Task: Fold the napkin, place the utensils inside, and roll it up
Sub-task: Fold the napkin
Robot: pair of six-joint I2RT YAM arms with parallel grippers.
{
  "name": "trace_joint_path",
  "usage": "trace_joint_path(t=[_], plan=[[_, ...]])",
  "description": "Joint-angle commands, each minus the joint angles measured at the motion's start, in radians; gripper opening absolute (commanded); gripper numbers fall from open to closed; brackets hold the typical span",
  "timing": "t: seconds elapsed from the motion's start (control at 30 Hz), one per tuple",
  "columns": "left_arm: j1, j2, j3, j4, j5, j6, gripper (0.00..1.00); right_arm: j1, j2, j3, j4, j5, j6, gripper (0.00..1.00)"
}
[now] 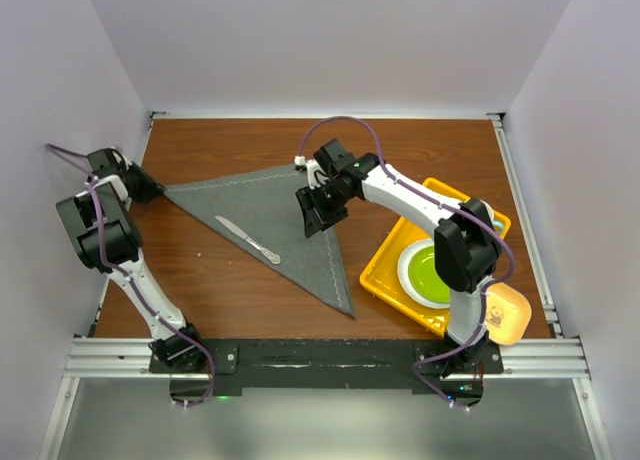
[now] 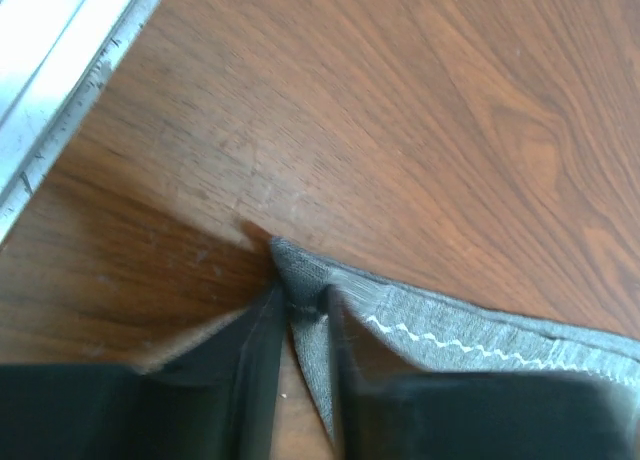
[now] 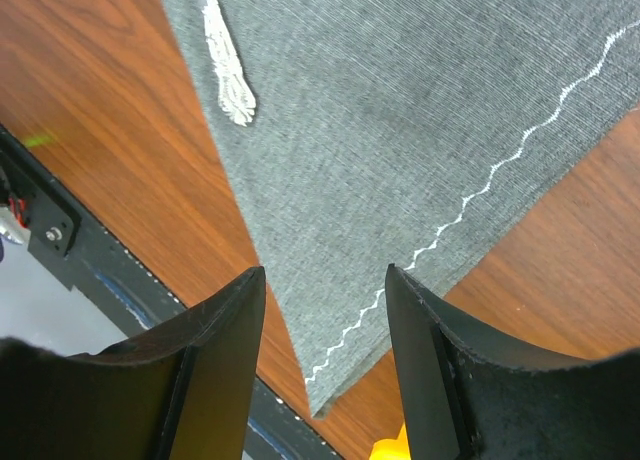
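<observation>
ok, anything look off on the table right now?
Nothing damaged or spilled. The dark grey fabric napkin lies flat as a triangle with the slim silvery utensil on it; only the yellow tray sits at an angle to the wooden table.

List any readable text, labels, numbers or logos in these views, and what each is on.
No readable text in any view.
On the yellow mug: a small dark print, too small to read.
On the aluminium rail: tiny dark marks along its edge, blurred and unreadable.
On the napkin, green plate and yellow tray: no markings visible.
</observation>
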Motion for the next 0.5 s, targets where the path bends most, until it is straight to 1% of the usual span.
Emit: trace_joint_path(t=[0.0,0.07,0.17,0.27,0.3,0.37,0.4,0.43,0.47], plan=[[0.001,0.015,0.035,0.032,0.020,0.015,0.15,0.007,-0.031,0.058,-0.032,-0.001,-0.017,0.55],[-0.018,-0.022,0.041,0.020,0.014,0.029,0.09,0.007,-0.045,0.047,-0.035,0.020,-0.020,0.55],[-0.058,-0.109,0.016,-0.004,0.004,0.040,0.05,0.001,-0.065,0.029,-0.035,0.052,-0.021,0.55],[-0.119,-0.224,-0.047,-0.018,-0.017,0.029,0.02,-0.016,-0.088,0.006,-0.018,0.065,0.000,0.55],[-0.139,-0.284,-0.063,-0.029,-0.025,0.024,0.02,-0.021,-0.091,-0.003,-0.017,0.063,0.012,0.55],[-0.202,-0.348,-0.125,-0.043,-0.038,0.023,0.02,-0.038,-0.103,-0.013,-0.007,0.057,0.018,0.56],[-0.222,-0.415,-0.149,-0.040,-0.051,0.011,0.02,-0.042,-0.110,-0.017,-0.004,0.057,0.020,0.56],[-0.263,-0.445,-0.204,-0.038,-0.052,0.007,0.02,-0.050,-0.114,-0.031,0.006,0.060,0.020,0.56],[-0.283,-0.477,-0.226,-0.043,-0.057,0.003,0.03,-0.054,-0.126,-0.040,0.011,0.062,0.022,0.56]])
